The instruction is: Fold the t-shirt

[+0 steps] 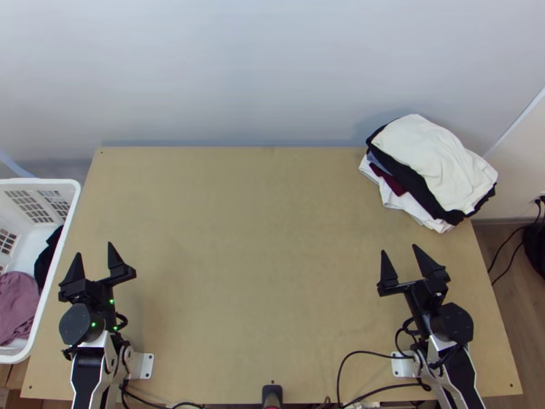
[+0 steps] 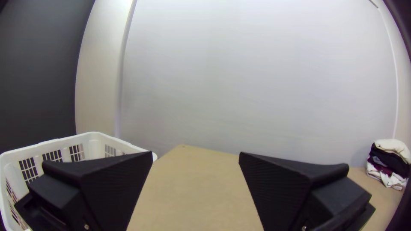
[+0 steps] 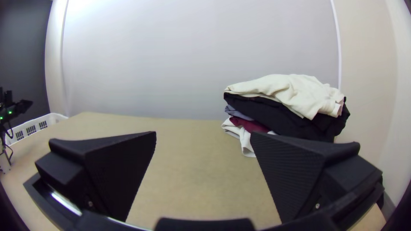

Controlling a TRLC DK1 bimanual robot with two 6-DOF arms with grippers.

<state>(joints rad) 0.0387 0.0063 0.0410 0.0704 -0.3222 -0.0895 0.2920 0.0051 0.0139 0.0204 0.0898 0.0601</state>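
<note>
Two grippers hold nothing, their black jaws spread wide apart: the left gripper (image 1: 95, 249) is above the left side of the light wooden tabletop (image 1: 259, 266), the right gripper (image 1: 399, 248) above its right side. Beyond the right one, at the far right corner, sits a stack of clothes (image 1: 429, 178): a cream garment (image 1: 436, 153) loosely folded and rumpled on top, with black, blue-grey, maroon and white layers beneath. Beside the left edge stands a white plastic basket (image 1: 41, 183) holding bunched mauve cloth (image 1: 17, 305) and black cloth (image 1: 48, 258). Which piece is the t-shirt, I cannot tell.
</note>
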